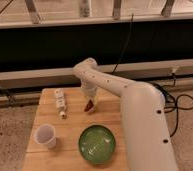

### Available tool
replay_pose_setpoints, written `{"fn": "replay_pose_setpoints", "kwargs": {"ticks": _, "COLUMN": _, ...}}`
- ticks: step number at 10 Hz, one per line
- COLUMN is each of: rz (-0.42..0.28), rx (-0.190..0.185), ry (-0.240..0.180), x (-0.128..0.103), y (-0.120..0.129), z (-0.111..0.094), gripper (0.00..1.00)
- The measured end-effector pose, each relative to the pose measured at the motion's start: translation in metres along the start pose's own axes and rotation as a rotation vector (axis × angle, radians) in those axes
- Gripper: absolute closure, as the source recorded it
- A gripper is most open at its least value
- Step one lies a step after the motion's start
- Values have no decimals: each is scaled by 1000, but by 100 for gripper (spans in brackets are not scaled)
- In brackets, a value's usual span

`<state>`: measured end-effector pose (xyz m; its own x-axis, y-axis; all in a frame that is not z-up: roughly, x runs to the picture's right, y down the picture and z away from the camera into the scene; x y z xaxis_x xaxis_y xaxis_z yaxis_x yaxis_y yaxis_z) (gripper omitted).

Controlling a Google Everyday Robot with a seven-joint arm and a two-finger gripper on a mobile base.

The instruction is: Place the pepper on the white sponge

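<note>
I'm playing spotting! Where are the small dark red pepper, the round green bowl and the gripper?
small dark red pepper (89,106): camera view, its middle.
round green bowl (81,144): camera view, left rim.
gripper (90,103): camera view, between fingertips, closed on pepper.

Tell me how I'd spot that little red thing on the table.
On the wooden table, look just behind the big green bowl, where the white arm's pincer points down. The pepper sits in its shut tips: small, dark red, tapered, unlike the white cup and white knobbed strip nearby.
</note>
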<state>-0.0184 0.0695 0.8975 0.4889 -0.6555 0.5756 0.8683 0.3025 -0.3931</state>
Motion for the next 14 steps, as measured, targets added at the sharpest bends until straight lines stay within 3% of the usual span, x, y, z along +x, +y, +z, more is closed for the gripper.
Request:
{"fn": "replay_pose_setpoints", "kwargs": {"ticks": 8, "rz": -30, "rx": 24, "ry": -9, "x": -12, "y": 1, "z": -4, "gripper": 100}}
{"fn": "replay_pose_setpoints", "kwargs": {"ticks": 14, "rz": -6, "rx": 42, "ry": -14, "x": -2, "y": 21, "z": -13, "gripper": 100}}
